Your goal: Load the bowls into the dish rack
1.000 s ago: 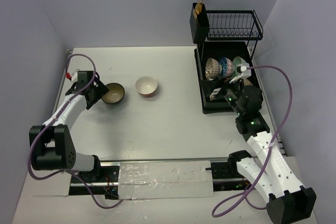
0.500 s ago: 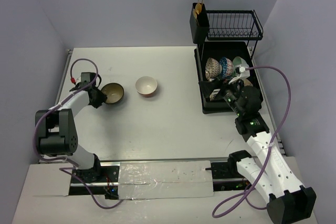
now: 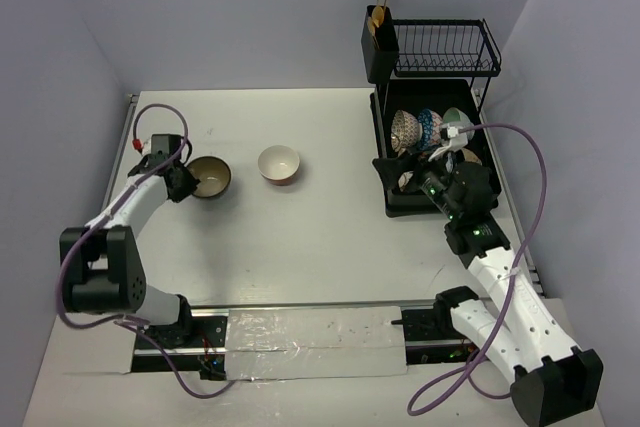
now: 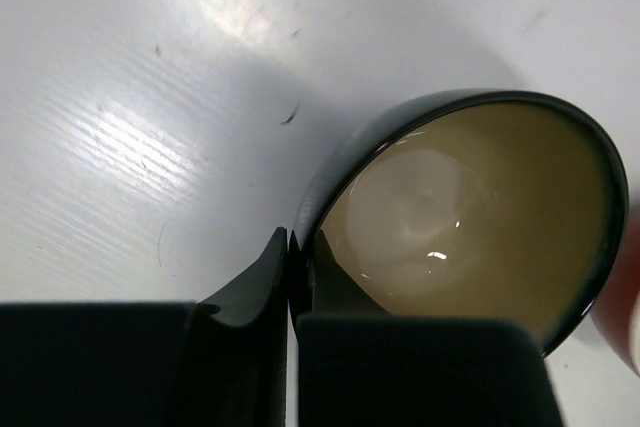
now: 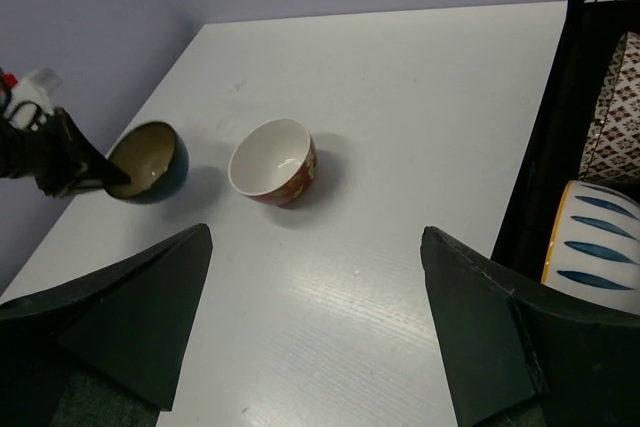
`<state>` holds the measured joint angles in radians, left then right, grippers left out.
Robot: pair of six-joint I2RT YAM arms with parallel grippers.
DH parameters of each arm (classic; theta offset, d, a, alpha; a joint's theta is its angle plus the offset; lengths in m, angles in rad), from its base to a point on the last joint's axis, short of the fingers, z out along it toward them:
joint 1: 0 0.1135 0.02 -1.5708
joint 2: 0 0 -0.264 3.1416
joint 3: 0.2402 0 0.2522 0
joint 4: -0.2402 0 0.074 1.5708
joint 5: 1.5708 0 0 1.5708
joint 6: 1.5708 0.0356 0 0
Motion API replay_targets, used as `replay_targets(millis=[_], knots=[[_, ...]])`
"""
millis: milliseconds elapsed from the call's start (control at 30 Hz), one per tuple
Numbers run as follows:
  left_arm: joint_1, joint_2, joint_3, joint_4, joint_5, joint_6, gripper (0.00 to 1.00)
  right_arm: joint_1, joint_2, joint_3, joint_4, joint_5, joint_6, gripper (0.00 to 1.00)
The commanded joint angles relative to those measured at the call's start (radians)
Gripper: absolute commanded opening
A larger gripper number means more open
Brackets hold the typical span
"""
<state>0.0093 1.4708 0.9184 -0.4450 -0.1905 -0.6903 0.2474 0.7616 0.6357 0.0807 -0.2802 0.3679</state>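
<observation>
Left gripper [image 3: 191, 185]: jaws clamped on the rim of the tan, dark-rimmed ceramic bowl [image 3: 213, 176], well left of the black wire dish rack [image 3: 386, 203].
Right gripper [image 5: 315, 247]: jaws wide apart, empty, at the rack's front.
White ceramic bowl, red outside [image 3: 279, 163]: on the table between the tan bowl and the rack.
In the rack: brown-white patterned bowl [image 3: 405, 130], blue patterned bowl [image 3: 431, 127], mint green bowl [image 3: 455, 118], side by side.

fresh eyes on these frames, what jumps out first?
The left pincer is clamped on the rim of the tan bowl at the left side of the table, and the bowl looks tilted. A white bowl with a red outside sits alone mid-table. Three bowls already stand on edge in the dish rack at the right, where the open right pincer hovers.
</observation>
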Motion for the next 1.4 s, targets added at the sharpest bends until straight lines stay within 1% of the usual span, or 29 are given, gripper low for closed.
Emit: replay_targets(millis=[0, 100, 133, 200, 267, 300, 333, 400, 500, 700, 733, 867, 967, 1033, 1067, 1133, 1167, 1200, 1233, 1300, 1333, 1367], knots=[[-0.054, -0.171, 0.105, 0.078, -0.046, 0.084, 0.00, 0.026, 0.019, 0.062, -0.015, -0.016, -0.030, 0.92], [-0.124, -0.246, 0.117, 0.110, -0.076, 0.153, 0.00, 0.059, 0.051, 0.105, -0.064, 0.009, -0.055, 0.90], [-0.170, -0.263, 0.117, 0.121, -0.082, 0.188, 0.00, 0.072, 0.065, 0.126, -0.076, 0.019, -0.070, 0.89], [-0.218, -0.303, 0.114, 0.156, -0.101, 0.224, 0.00, 0.113, 0.077, 0.148, -0.113, 0.051, -0.087, 0.88], [-0.291, -0.331, 0.109, 0.183, -0.107, 0.270, 0.00, 0.147, 0.096, 0.179, -0.133, 0.078, -0.113, 0.88], [-0.313, -0.340, 0.105, 0.196, -0.125, 0.285, 0.00, 0.186, 0.103, 0.191, -0.142, 0.096, -0.121, 0.88], [-0.360, -0.346, 0.102, 0.227, -0.138, 0.317, 0.00, 0.208, 0.122, 0.224, -0.166, 0.134, -0.129, 0.87], [-0.405, -0.368, 0.091, 0.259, -0.164, 0.356, 0.00, 0.269, 0.142, 0.261, -0.188, 0.168, -0.135, 0.87], [-0.489, -0.388, 0.082, 0.321, -0.168, 0.443, 0.00, 0.349, 0.188, 0.324, -0.188, 0.264, -0.136, 0.86], [-0.603, -0.412, 0.094, 0.394, -0.214, 0.558, 0.00, 0.420, 0.268, 0.455, -0.238, 0.279, -0.112, 0.84], [-0.635, -0.414, 0.096, 0.403, -0.252, 0.589, 0.00, 0.434, 0.289, 0.470, -0.249, 0.277, -0.106, 0.84], [-0.689, -0.414, 0.100, 0.433, -0.305, 0.633, 0.00, 0.463, 0.315, 0.516, -0.262, 0.277, -0.070, 0.83], [-0.724, -0.420, 0.089, 0.483, -0.322, 0.641, 0.00, 0.467, 0.323, 0.529, -0.271, 0.346, 0.011, 0.81], [-0.752, -0.423, 0.082, 0.528, -0.337, 0.634, 0.00, 0.471, 0.317, 0.532, -0.282, 0.416, 0.115, 0.80], [-0.765, -0.423, 0.071, 0.549, -0.378, 0.637, 0.00, 0.474, 0.312, 0.530, -0.283, 0.430, 0.187, 0.80], [-0.805, -0.418, 0.056, 0.638, -0.438, 0.663, 0.00, 0.477, 0.294, 0.518, -0.256, 0.431, 0.250, 0.81], [-0.819, -0.408, 0.037, 0.673, -0.492, 0.678, 0.00, 0.481, 0.285, 0.507, -0.240, 0.424, 0.303, 0.81], [-0.848, -0.402, 0.030, 0.707, -0.518, 0.728, 0.00, 0.481, 0.269, 0.499, -0.204, 0.402, 0.330, 0.81], [-0.859, -0.385, 0.010, 0.788, -0.544, 0.748, 0.00, 0.483, 0.263, 0.495, -0.187, 0.394, 0.354, 0.82], [-0.890, -0.365, -0.013, 0.880, -0.581, 0.826, 0.00, 0.484, 0.246, 0.473, -0.136, 0.381, 0.433, 0.84], [-0.899, -0.345, -0.035, 0.972, -0.595, 0.851, 0.00, 0.486, 0.243, 0.469, -0.119, 0.368, 0.454, 0.84], [-0.908, -0.334, -0.047, 1.024, -0.609, 0.877, 0.00, 0.484, 0.237, 0.458, -0.104, 0.360, 0.497, 0.84]])
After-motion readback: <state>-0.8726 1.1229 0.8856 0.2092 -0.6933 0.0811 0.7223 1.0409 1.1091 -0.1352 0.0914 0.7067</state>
